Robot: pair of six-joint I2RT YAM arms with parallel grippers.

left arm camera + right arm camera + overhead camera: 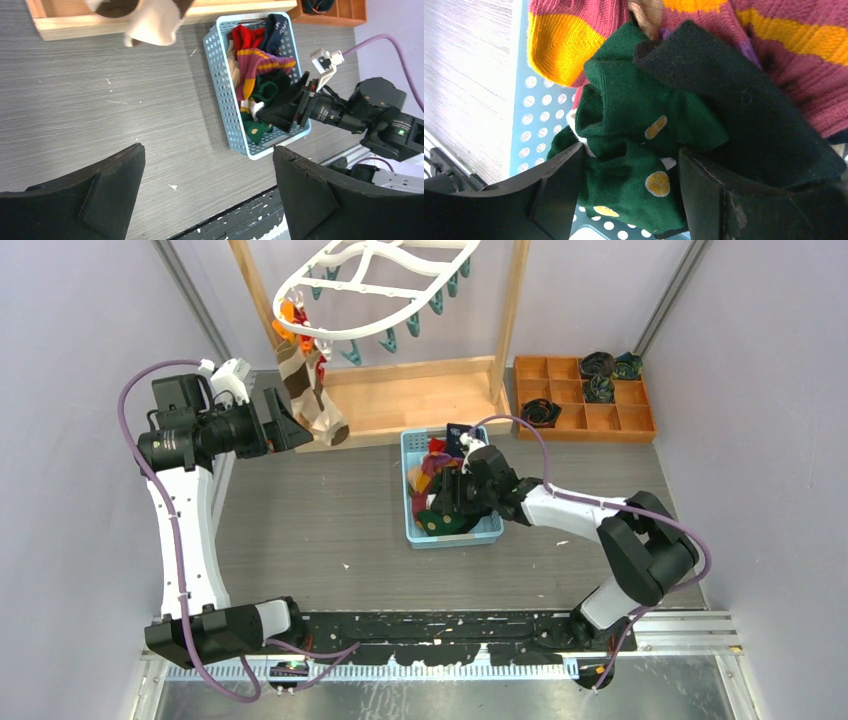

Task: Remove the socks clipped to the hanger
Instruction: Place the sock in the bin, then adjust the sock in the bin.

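Note:
The white oval hanger (pixel 375 285) hangs at the back with teal clips. A brown-and-beige striped sock and a red sock (pixel 308 390) hang from orange clips at its left end. The beige toe shows in the left wrist view (pixel 150 25). My left gripper (pixel 290 422) is open and empty just left of these socks (pixel 208 147). My right gripper (pixel 455 495) is low in the blue basket (pixel 408 490), open, with a dark green yellow-dotted sock (pixel 634 165) between its jaws (pixel 631 148). Maroon-and-yellow striped socks (pixel 774 45) lie beside it.
The basket (pixel 220 95) holds several loose socks in the middle of the table. A light wooden rack with a flat base (pixel 420 400) carries the hanger. A wooden compartment tray (pixel 585 420) with rolled socks stands at the back right. Walls close both sides.

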